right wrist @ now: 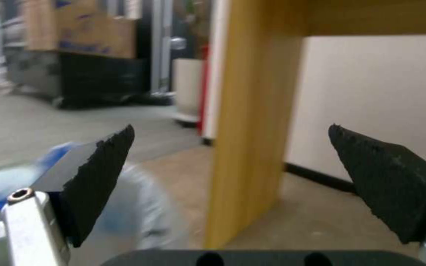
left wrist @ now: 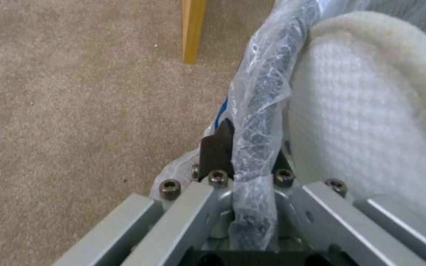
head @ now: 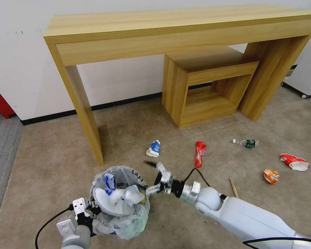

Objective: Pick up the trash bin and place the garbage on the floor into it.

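The trash bin (head: 120, 204), lined with a crinkly clear bag, is held off the beige floor (head: 52, 162) by my left gripper (head: 88, 208), which is shut on its left rim (left wrist: 260, 111). White slippers (head: 110, 200) (left wrist: 371, 111) lie inside it. My right gripper (head: 148, 178) (right wrist: 233, 162) hangs open and empty just past the bin's right rim. Garbage lies on the carpet beyond: a blue-white carton (head: 154, 148), a red wrapper (head: 199, 152), a green-label bottle (head: 247, 143), a red-white wrapper (head: 293, 162), an orange wrapper (head: 271, 175) and a wooden stick (head: 234, 187).
A long wooden table (head: 176, 24) stands against the wall, its left leg (head: 88, 124) (right wrist: 252, 129) just beyond the bin. A wooden cube stool (head: 204, 86) sits under it. Grey ribbed carpet (head: 3, 145) lies at the left, a white appliance (head: 307, 76) at the right.
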`<state>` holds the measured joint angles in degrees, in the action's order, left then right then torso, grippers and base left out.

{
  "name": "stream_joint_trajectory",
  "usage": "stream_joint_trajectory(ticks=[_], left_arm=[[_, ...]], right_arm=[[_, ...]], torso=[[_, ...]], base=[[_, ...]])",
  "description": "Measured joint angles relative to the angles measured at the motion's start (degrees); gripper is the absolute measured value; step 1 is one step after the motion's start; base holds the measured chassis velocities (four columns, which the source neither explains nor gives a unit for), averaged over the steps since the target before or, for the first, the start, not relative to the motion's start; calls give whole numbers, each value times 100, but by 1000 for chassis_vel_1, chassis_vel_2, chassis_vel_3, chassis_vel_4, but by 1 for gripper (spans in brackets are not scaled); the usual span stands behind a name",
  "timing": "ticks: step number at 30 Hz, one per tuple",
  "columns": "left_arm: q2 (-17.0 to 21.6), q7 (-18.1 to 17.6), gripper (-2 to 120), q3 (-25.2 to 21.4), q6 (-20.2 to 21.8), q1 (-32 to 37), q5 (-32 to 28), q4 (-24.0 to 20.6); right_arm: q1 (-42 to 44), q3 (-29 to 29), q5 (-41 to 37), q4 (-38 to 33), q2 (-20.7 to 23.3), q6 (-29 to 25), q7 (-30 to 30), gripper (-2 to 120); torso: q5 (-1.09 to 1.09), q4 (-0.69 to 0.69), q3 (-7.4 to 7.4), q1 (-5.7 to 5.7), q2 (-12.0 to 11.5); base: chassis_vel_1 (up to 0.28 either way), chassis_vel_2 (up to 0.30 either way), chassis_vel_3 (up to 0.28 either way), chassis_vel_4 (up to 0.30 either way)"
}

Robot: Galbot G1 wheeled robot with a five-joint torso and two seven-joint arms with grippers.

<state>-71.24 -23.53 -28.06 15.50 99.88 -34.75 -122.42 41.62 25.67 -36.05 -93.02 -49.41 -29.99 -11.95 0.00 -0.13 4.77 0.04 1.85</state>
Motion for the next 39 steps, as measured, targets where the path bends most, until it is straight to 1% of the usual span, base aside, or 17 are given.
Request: stream_joint_trajectory(ticks=[2, 5, 7, 10, 11, 14, 15, 17, 19, 22, 23, 25, 26, 29, 30, 32, 39], left_arm=[[15, -3, 0, 8, 5, -2, -7, -3], [55, -3, 0, 41, 35, 0, -24, -7], [68, -5, 0, 43, 48, 7, -33, -12], [214, -28, 0, 46, 124, 59, -150, -55], [214, -28, 0, 46, 124, 59, -150, -55], [338, -61, 0, 44, 179, 87, -236, -77], [338, -61, 0, 44, 179, 87, -236, -77], [431, -88, 0, 43, 222, 90, -321, -109], [463, -96, 0, 43, 234, 85, -349, -109], [585, -109, 0, 53, 246, 9, -426, -92], [585, -109, 0, 53, 246, 9, -426, -92], [641, -105, 0, 80, 246, -57, -454, -42], [641, -105, 0, 80, 246, -57, -454, -42], [677, -84, 0, 143, 234, -195, -467, 40], [677, -84, 0, 143, 234, -195, -467, 40], [700, -59, 0, 183, 217, -264, -474, 90], [654, -16, 0, 151, 146, -222, -450, 100]], right_arm=[[95, -165, 0, -53, 31, 13, 48, 100], [400, -632, 4, -173, 123, 33, 167, 100], [461, -732, 13, -192, 136, 46, 203, 100], [921, -1393, 139, -344, 221, 236, 600, 100], [921, -1393, 139, -344, 221, 236, 600, 100], [1287, -1880, 128, -536, 268, 452, 1088, 100], [1287, -1880, 128, -536, 268, 452, 1088, 100], [1584, -2249, 119, -697, 284, 737, 1505, 100], [1689, -2373, 120, -747, 284, 808, 1616, 100], [2135, -2912, 191, -944, 231, 1152, 2210, 100], [2135, -2912, 191, -944, 231, 1152, 2210, 100], [2472, -3351, 252, -1086, 186, 1328, 2524, 100], [2472, -3351, 252, -1086, 186, 1328, 2524, 100], [2946, -3940, 384, -1219, 127, 1511, 2847, 100], [2946, -3940, 384, -1219, 127, 1511, 2847, 100], [3228, -4277, 510, -1281, 91, 1658, 3145, 100], [3387, -4520, 589, -1269, -38, 1929, 3740, 100]], torso=[[1, 0, 0, 0, 0], [1, 0, 0, 0, 0], [1, 0, 0, 0, 0], [2, 0, 0, 0, 0], [2, 0, 0, 0, 0], [1, 0, 0, 0, 0], [1, 0, 0, 0, 0], [0, 0, 0, 0, 0], [0, 0, 0, 0, 0], [1, 0, 0, 0, 0], [1, 0, 0, 0, 0], [0, 0, 0, 0, 0], [0, 0, 0, 0, 0], [0, -1, 0, 0, 0], [0, -1, 0, 0, 0], [0, -1, 0, 0, 0], [0, 2, 0, 0, 0]], base=[[0, 0, 0, 0], [0, 0, 0, 0], [0, 0, 0, 0], [0, 0, 0, 0], [0, 0, 0, 0], [0, 0, 0, 0], [0, 0, 0, 0], [0, 0, 0, 0], [0, 0, 0, 0], [0, 0, 0, 0], [0, 0, 0, 0], [0, 0, 0, 0], [0, 0, 0, 0], [0, 0, 0, 0], [0, 0, 0, 0], [0, 0, 0, 0], [0, 0, 0, 0]])
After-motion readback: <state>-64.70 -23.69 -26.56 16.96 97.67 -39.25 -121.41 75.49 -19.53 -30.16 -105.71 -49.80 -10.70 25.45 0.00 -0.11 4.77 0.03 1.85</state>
